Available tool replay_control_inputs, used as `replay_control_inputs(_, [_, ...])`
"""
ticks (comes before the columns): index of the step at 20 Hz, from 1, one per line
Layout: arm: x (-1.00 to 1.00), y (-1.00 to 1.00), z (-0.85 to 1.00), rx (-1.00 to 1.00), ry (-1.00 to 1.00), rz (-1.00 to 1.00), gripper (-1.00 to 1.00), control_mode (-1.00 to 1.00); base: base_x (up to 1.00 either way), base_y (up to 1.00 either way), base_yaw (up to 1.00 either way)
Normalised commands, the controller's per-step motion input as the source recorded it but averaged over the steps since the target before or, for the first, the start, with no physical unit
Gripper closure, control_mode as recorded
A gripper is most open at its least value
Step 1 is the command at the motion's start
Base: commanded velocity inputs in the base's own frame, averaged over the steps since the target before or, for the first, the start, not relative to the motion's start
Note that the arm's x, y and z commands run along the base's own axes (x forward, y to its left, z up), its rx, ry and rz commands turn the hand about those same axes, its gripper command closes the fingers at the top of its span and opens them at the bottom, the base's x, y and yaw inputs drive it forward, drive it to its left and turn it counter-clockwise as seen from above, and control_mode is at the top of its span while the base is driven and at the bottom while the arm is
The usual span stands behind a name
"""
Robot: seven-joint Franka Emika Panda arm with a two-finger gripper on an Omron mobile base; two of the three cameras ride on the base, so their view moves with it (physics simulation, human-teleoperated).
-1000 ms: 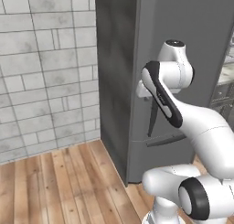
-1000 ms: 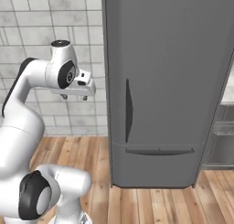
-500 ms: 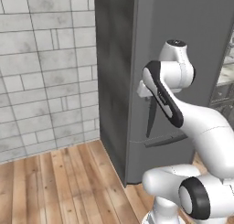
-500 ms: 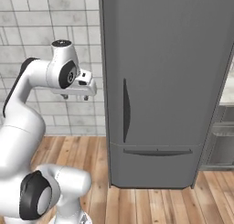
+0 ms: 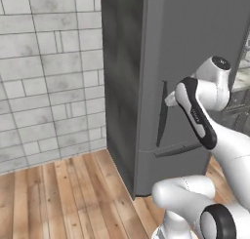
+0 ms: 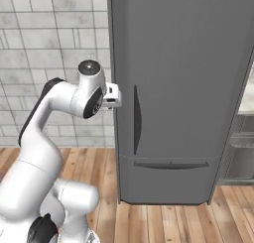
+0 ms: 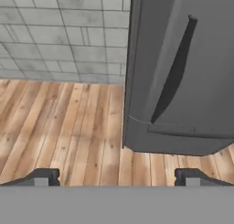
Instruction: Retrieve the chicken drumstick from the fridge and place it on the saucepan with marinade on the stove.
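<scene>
Approaching the shut fridge (image 6: 183,88), the gripper (image 7: 117,176) hangs with jaws spread wide and empty, low in the hand view. The handle (image 7: 176,70) stands upper right (drumstick presumably inside); squaring the fingers around it should come first.

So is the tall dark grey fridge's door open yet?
No, the tall dark grey fridge has its door shut flush, its dark vertical handle untouched.

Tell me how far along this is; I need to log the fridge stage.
Nothing looks done yet: the fridge is shut, and its door handle is untouched. In hand: the hand is open and empty, pointed toward the handle but short of it. Left: open the door, fetch the drumstick, carry it to the saucepan.
</scene>
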Motion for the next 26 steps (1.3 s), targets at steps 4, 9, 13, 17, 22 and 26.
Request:
replay_control_inputs(4, [0.35, -0.39, -0.07, 0.16, -0.24, 0.0, -1.0, -1.0, 0.0, 0.0, 0.0])
replay_control_inputs(9, [0.43, -0.24, -0.19, 0.12, -0.3, 0.0, -1.0, -1.0, 0.0, 0.0, 0.0])
replay_control_inputs(13, [0.24, -0.16, -0.28, 0.1, -0.34, -0.01, -1.0, -1.0, 0.0, 0.0, 0.0])
replay_control_inputs(17, [0.34, 0.0, -0.33, 0.01, -0.31, 0.0, -1.0, -1.0, 0.0, 0.0, 0.0])
replay_control_inputs(22, [0.24, -0.04, -0.11, 0.0, -0.34, 0.0, -1.0, -1.0, 0.0, 0.0, 0.0])
replay_control_inputs(26, [0.03, -0.16, 0.0, 0.05, -0.09, 0.01, -1.0, -1.0, 0.0, 0.0, 0.0])
